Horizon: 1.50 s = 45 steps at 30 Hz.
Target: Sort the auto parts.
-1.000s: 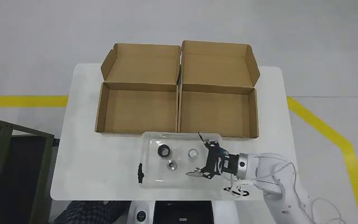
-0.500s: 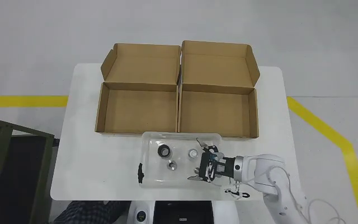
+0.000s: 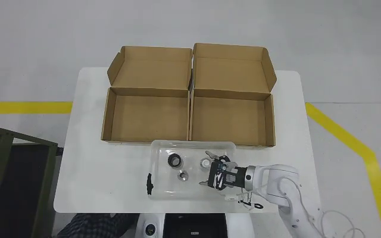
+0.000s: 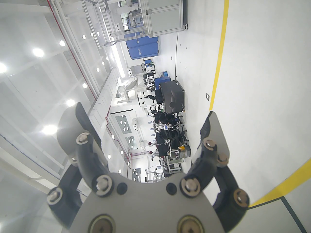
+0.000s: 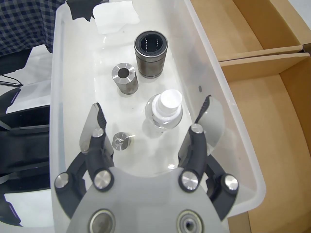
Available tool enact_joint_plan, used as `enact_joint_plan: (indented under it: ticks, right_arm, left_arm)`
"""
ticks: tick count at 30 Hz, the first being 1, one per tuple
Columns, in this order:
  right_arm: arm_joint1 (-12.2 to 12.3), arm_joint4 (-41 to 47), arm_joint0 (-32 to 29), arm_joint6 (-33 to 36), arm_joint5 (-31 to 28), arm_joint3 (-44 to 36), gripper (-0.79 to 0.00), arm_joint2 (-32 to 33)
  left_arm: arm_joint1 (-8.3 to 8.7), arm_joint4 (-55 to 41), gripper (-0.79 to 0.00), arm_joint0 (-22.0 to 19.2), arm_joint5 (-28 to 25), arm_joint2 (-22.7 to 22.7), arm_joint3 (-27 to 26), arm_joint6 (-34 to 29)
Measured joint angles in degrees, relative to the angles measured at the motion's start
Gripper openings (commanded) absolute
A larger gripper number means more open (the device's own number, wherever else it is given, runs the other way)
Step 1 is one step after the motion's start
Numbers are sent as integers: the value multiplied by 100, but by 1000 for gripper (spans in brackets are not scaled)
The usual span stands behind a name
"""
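Observation:
A clear plastic bin [image 5: 211,56] holds several parts: a dark linear bearing [image 5: 150,54] standing upright, a steel cylinder [image 5: 125,78] beside it, a small clear bottle with a white cap [image 5: 167,112], and a small steel stud [image 5: 120,141]. My right gripper [image 5: 153,105] hangs open above the bin, with its fingers still short of the bottle and the stud. From above, the right gripper [image 3: 207,169] is over the bin's [image 3: 156,149] right half, next to the bottle [image 3: 205,161]. My left gripper [image 4: 145,117] is open, holds nothing, and faces the room.
Two open cardboard boxes [image 3: 146,116] [image 3: 232,119] sit side by side just behind the bin. Black tape [image 5: 82,5] is stuck on the bin's far end. A person's plaid sleeve [image 5: 24,13] is beyond that end, off the table's front edge.
The right gripper has come down toward the bin. The parts have not moved.

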Motion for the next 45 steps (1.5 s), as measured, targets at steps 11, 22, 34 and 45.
enact_joint_plan:
  ticks: [11,22,34,45]
  right_arm:
    - [22,-184,170,-34,288,256,-422,-190]
    - [65,-184,228,-150,389,303,-785,-219]
    - [106,310,206,-590,442,123,-785,-128]
    - [83,1367,289,-1601,826,360,-785,31]
  left_arm:
    - [0,0,0,0,0,0,0,0]
    - [0,0,0,0,0,0,0,0]
    - [0,0,0,0,0,0,0,0]
    - [0,0,0,0,0,0,0,0]
